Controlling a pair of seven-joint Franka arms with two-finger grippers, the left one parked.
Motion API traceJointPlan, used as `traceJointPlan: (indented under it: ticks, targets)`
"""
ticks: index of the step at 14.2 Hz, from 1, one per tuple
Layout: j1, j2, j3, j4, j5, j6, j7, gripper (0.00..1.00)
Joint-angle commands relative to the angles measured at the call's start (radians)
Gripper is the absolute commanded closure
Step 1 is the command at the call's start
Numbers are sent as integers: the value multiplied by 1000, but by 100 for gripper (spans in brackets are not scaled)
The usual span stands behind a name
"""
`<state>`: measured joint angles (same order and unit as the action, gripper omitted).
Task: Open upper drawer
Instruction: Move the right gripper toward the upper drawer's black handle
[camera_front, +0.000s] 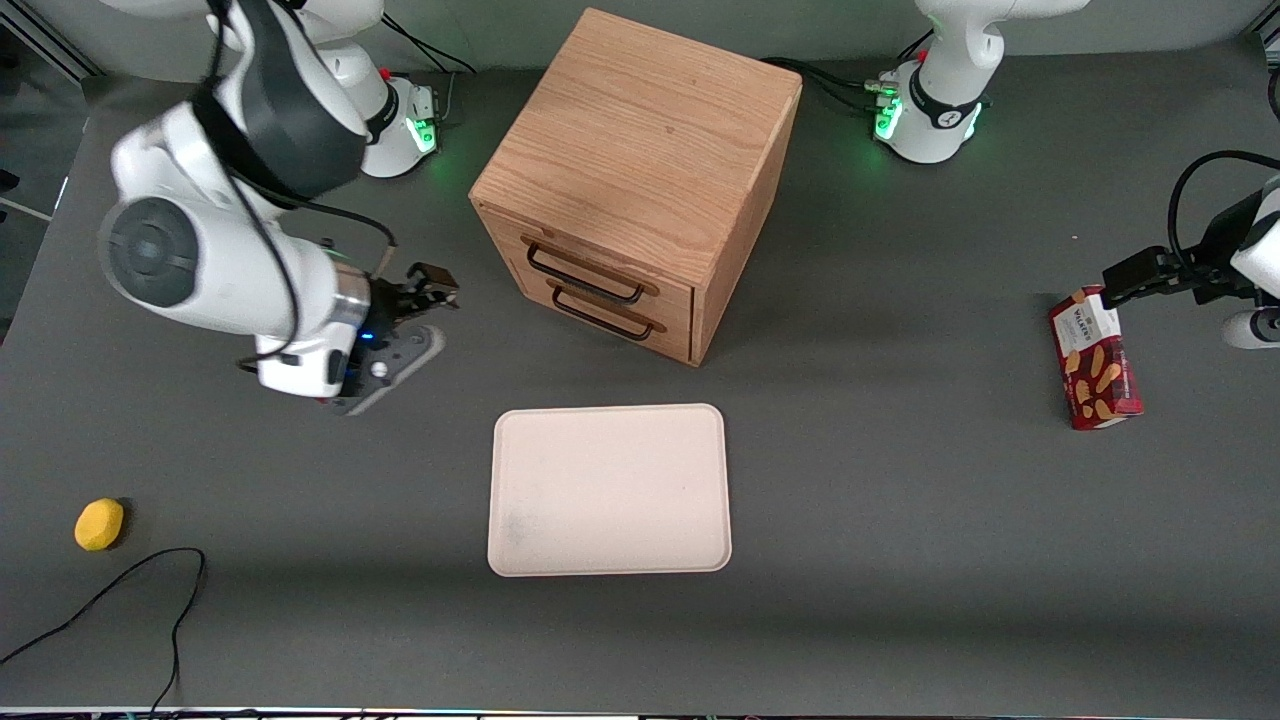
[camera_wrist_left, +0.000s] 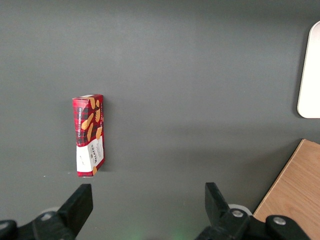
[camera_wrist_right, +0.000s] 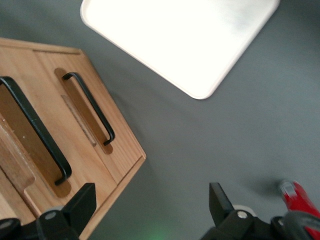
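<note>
I see one grey worktop (camera_front: 900, 560) carrying one oak cabinet (camera_front: 640, 170) with two drawers. Both drawers are closed, fronts flush with the cabinet face. The upper drawer (camera_front: 600, 262) sits directly above the lower drawer (camera_front: 615, 310); its front faces toward the front camera, angled toward the working arm's end of the worktop. Its one thin black bar handle (camera_front: 585, 277) runs horizontally along the front, long axis parallel to the lower handle.

One cream tray (camera_front: 610, 490) lies flat, nearer the front camera than the cabinet. One red biscuit box (camera_front: 1095, 360) lies toward the parked arm's end. One yellow lemon-like object (camera_front: 99, 524) lies toward the working arm's end, near one black cable (camera_front: 150, 590).

My claw (camera_front: 432, 290) hovers in front of the cabinet, well apart from the handle, fingers (camera_wrist_right: 218, 200) spread and empty.
</note>
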<state>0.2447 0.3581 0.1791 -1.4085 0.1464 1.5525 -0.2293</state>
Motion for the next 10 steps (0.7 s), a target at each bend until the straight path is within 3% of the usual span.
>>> traceJointPlan:
  ticks: [1, 10]
  targets:
    - [85, 74, -7, 56, 6, -6, -62, 0]
    - [211, 134, -10, 56, 13, 27, -59, 0]
